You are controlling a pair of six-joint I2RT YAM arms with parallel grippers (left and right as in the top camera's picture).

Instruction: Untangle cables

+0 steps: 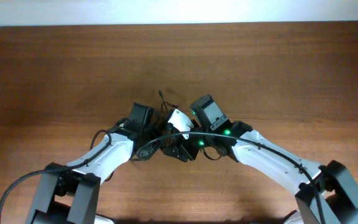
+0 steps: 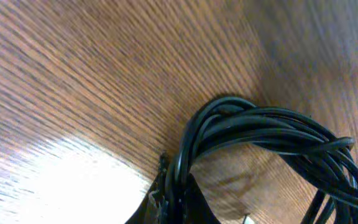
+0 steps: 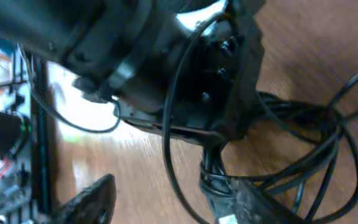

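Risk, arms: the left arm (image 3: 135,56) is right beside my right jaws, so a wide swing from either side could knock the two together.
Risk, bundle: the left jaws pinch only part of the bundle. If I tug with the right, I judge the knot would tighten instead of loosening, or a plug end could snag in a loop.
Table (image 2: 73,74): flat brown wood with a fine streaked grain, glossy where the light glares, lying under both pairs of jaws.
Cables (image 2: 272,134): thin, round, black cords with a smooth sheath, bunched into several loose loops. They fan out ahead of the left jaws and pass close beside one finger of the right jaws.
Left gripper (image 2: 169,202): closed tight, pinching some of the gathered cables at its tips.
Right gripper (image 3: 166,205): the fingers stand partly apart. Strands run past them, but I see nothing clamped.
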